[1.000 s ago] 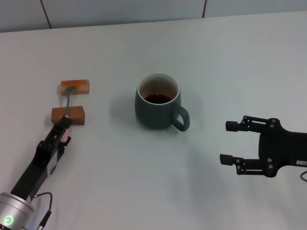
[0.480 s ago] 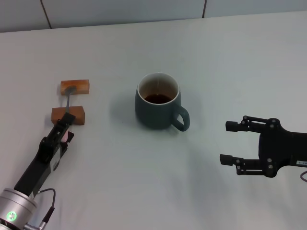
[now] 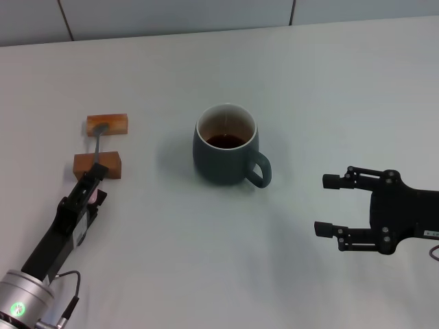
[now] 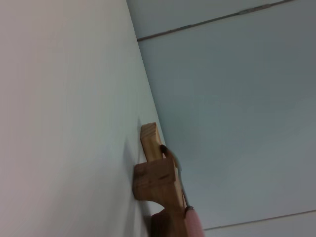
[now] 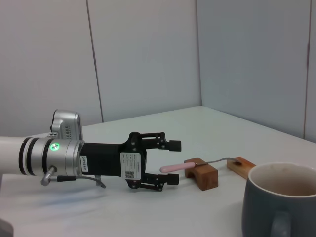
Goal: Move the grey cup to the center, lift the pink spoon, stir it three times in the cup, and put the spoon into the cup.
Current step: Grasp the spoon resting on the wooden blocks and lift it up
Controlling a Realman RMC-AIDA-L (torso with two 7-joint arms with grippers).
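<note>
- Left gripper, lower left of the head view: fingers apart, straddling the pink handle end of the pink spoon but not yet closed on it (the right wrist view shows this best).
- Pink spoon: lies across two wooden blocks, its metal bowl on the farther block at upper left and its handle jutting off the nearer block toward the gripper.
- Grey cup: upright at centre frame, handle toward lower right, dark liquid inside; it appears already placed at the center of the white tabletop.
- Right gripper, lower right: fingers spread, holding nothing, well apart from the cup and apparently idle.
- Step in hand (a judgement): grasping the spoon, with the cup move seemingly complete.
- Next move calls for closing on the slim handle without knocking it off the blocks, then lifting straight clear before carrying it toward the cup.
</note>
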